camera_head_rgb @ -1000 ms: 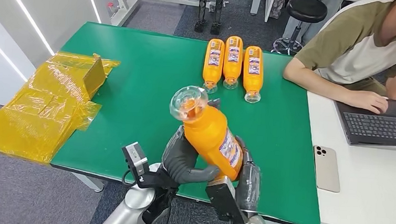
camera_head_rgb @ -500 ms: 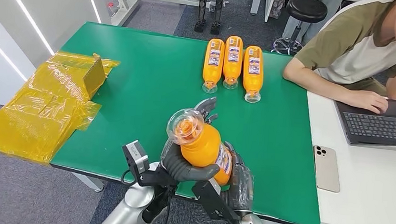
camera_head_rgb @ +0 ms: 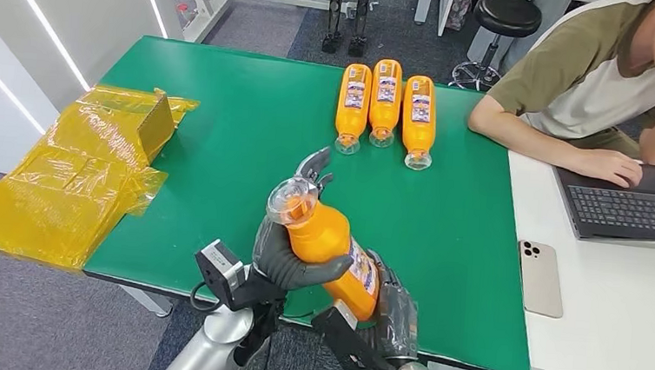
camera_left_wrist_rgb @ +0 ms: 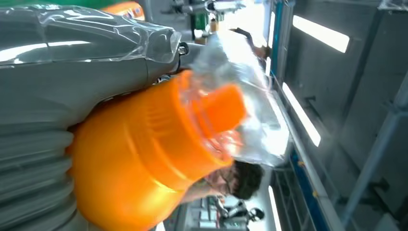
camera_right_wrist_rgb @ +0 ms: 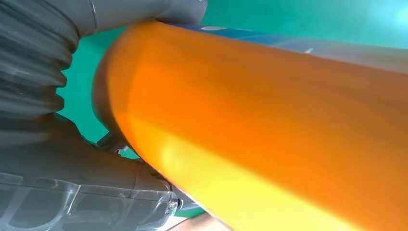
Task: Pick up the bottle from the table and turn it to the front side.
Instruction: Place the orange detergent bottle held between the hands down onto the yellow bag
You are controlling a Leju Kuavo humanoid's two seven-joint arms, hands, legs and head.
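Note:
An orange bottle [camera_head_rgb: 331, 240] with a clear cap over its orange lid is held above the near edge of the green table [camera_head_rgb: 241, 127]. It tilts with the cap away from me and to the left. My left hand [camera_head_rgb: 287, 254] wraps the bottle's upper body just under the cap. My right hand [camera_head_rgb: 394, 305] grips its lower body from the right side. In the left wrist view the cap [camera_left_wrist_rgb: 231, 108] and the bottle's shoulder [camera_left_wrist_rgb: 139, 159] loom close beside my left hand [camera_left_wrist_rgb: 57, 96]. In the right wrist view the bottle's orange side [camera_right_wrist_rgb: 269, 125] lies against my right hand [camera_right_wrist_rgb: 53, 144].
Three more orange bottles [camera_head_rgb: 385, 102] lie side by side at the table's far middle. Yellow plastic wrapping [camera_head_rgb: 81, 176] hangs over the left edge. A person [camera_head_rgb: 592, 82] sits at the right by a laptop [camera_head_rgb: 632, 206], with a phone [camera_head_rgb: 540, 278] on the white desk.
Both hands have lowered the bottle and drawn it toward me and a little left. Its cap now points more toward the table's far side.

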